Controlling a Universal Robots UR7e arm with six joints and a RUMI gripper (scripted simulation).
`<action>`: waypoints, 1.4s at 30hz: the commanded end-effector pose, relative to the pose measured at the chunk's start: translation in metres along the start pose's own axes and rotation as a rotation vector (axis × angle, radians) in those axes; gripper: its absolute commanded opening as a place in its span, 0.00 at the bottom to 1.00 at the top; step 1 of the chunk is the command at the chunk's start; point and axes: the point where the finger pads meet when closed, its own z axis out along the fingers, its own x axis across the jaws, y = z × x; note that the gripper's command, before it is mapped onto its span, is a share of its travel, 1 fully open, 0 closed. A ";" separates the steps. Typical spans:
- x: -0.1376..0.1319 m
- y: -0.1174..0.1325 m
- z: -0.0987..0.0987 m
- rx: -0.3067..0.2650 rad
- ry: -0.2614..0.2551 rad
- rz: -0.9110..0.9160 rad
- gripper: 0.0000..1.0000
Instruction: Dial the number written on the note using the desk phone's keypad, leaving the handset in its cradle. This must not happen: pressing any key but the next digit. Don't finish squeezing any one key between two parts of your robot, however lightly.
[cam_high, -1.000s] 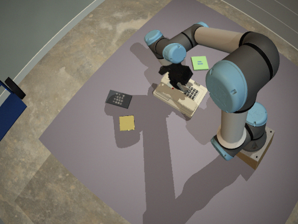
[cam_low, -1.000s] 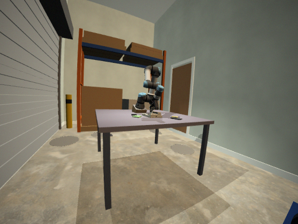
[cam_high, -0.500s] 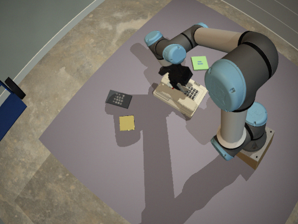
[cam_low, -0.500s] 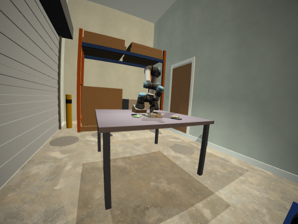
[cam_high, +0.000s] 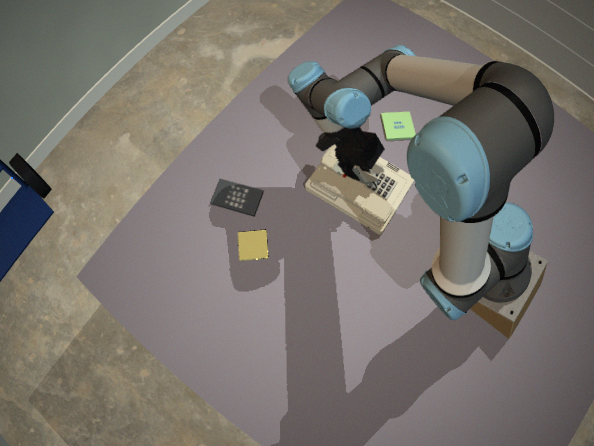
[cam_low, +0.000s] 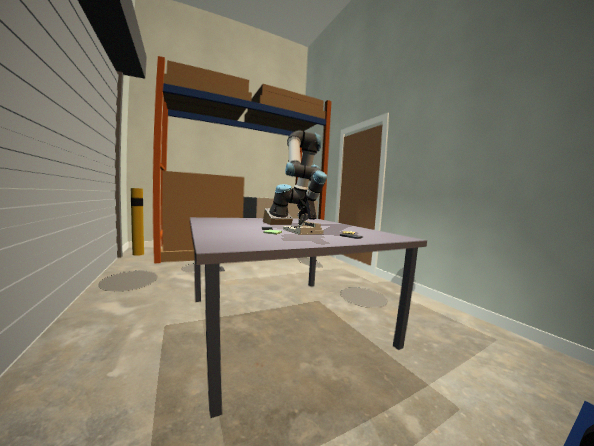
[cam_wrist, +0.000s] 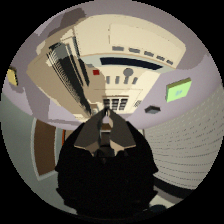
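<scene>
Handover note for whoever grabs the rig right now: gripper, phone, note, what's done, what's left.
Gripper: jaws shut, holding nothing, tip down over the desk phone's keypad; contact with a key can't be told.
Desk phone: mid-table, handset in its cradle.
Green note: flat beside the phone, on the far side from the calculator; its digits are too small to read.
Off-task: dark calculator and yellow pad, apart from the phone.
Done: arm positioned at the keypad. How many digits are entered can't be told.
Left: finish dialing with the closed tip only, never pinching a key; leave the handset alone.
</scene>
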 end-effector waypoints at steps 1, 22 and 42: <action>0.000 0.000 0.000 0.001 0.000 0.000 0.00; 0.000 -0.002 0.002 0.001 0.000 0.000 0.00; 0.000 -0.003 0.004 0.001 0.000 0.000 0.00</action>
